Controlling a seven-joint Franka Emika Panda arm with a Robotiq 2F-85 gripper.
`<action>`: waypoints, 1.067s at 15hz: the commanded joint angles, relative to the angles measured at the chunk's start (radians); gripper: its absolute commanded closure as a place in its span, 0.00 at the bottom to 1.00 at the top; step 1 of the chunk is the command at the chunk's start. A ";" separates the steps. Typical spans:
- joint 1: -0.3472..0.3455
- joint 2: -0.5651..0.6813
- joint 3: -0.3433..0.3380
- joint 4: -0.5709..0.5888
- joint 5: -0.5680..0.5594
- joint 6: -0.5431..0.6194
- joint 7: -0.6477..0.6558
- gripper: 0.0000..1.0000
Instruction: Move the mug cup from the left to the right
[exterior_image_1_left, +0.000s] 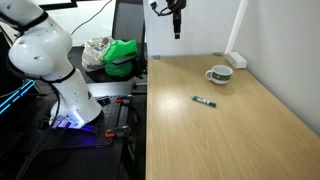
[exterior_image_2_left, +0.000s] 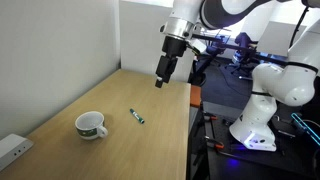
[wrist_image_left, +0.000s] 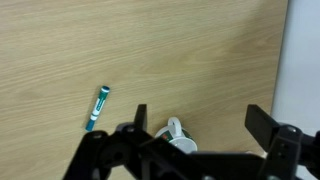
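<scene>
The white mug cup with green markings (exterior_image_1_left: 219, 74) (exterior_image_2_left: 91, 126) stands upright on the wooden table in both exterior views. In the wrist view only its handle and part of its rim (wrist_image_left: 177, 135) show behind the gripper body. My gripper (exterior_image_1_left: 176, 30) (exterior_image_2_left: 163, 76) hangs high above the table, well apart from the mug, with its fingers spread open and empty (wrist_image_left: 200, 118).
A green and white marker pen (exterior_image_1_left: 204, 100) (exterior_image_2_left: 137, 117) (wrist_image_left: 97, 108) lies on the table near the mug. A white power strip (exterior_image_1_left: 235, 60) (exterior_image_2_left: 12, 149) lies by the wall. A green bag (exterior_image_1_left: 120, 55) sits on a stand off the table's side.
</scene>
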 joint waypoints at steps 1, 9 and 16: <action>-0.014 0.000 0.013 0.002 0.004 -0.003 -0.003 0.00; -0.014 0.000 0.013 0.002 0.004 -0.003 -0.003 0.00; -0.035 0.037 0.043 0.012 -0.105 0.101 0.045 0.00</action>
